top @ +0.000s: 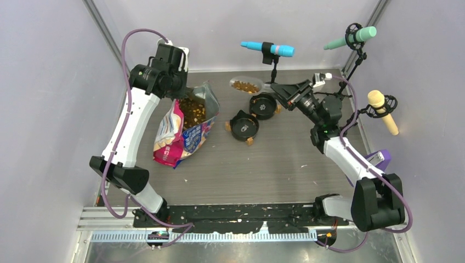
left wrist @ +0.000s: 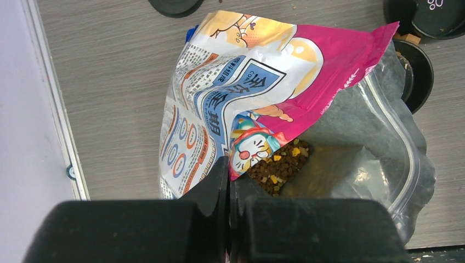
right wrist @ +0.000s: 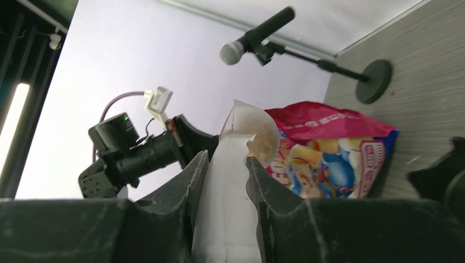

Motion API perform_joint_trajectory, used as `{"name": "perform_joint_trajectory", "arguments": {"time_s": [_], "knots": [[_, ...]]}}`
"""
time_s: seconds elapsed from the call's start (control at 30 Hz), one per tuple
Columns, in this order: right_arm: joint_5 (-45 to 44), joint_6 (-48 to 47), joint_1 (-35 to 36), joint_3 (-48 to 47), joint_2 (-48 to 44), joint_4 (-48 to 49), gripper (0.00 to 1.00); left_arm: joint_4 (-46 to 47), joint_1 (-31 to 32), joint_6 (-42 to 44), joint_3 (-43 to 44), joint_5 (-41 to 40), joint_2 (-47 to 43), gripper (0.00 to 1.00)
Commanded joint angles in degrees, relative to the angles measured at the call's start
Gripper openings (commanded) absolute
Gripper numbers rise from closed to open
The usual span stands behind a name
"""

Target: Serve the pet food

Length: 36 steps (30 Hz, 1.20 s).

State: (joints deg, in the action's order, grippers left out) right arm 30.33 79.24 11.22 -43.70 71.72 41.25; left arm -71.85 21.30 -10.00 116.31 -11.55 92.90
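The pink-and-blue bag [top: 183, 131] lies open on the table, with brown pet food [top: 192, 111] showing in its mouth. My left gripper [top: 171, 70] is shut on the bag's upper rim. In the left wrist view the closed fingers [left wrist: 219, 181] pinch the bag [left wrist: 247, 71] edge beside the pet food [left wrist: 279, 161]. My right gripper [top: 283, 90] is shut on the handle of a clear scoop [top: 245, 86] that holds some kibble, just beyond two black bowls [top: 263, 106] [top: 244, 126]. From the right wrist, the scoop [right wrist: 227, 192] runs between the fingers toward the bag [right wrist: 329, 153].
Three microphones on stands ring the back and right: blue [top: 268, 49], green [top: 351, 38], yellow [top: 382, 109]. A purple object [top: 384, 159] sits at the right edge. Grey walls close in both sides. The left arm [right wrist: 137, 156] shows in the right wrist view.
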Motion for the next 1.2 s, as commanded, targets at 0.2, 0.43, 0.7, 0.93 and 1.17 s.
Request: {"name": "perform_joint_trajectory", "arguments": {"time_s": [0.2,0.43,0.7,0.93,1.17], "knots": [[-0.32,-3.17,-10.04,5.09,-2.02,-0.05,0.05,1.63,-0.12,0.59,0.14,-0.38,-4.02,0.00],[-1.87,-8.90,-14.82,5.93,0.69,-2.72,0.05,1.72,-0.12,0.51,-0.01,0.30,-4.09,0.00],[-5.21,-20.12,-15.62,3.42,4.50,-11.77,0.05,1.74,-0.12,0.42,0.06,1.33,-3.70,0.00],[-9.54,-24.93,-15.15,1.69,8.57,-15.16,0.05,1.54,-0.12,0.25,0.14,1.98,-3.18,0.00],[-14.70,-30.66,-11.91,-2.10,10.68,-21.81,0.05,1.10,-0.12,-0.42,0.02,1.80,-3.38,0.00]]}}
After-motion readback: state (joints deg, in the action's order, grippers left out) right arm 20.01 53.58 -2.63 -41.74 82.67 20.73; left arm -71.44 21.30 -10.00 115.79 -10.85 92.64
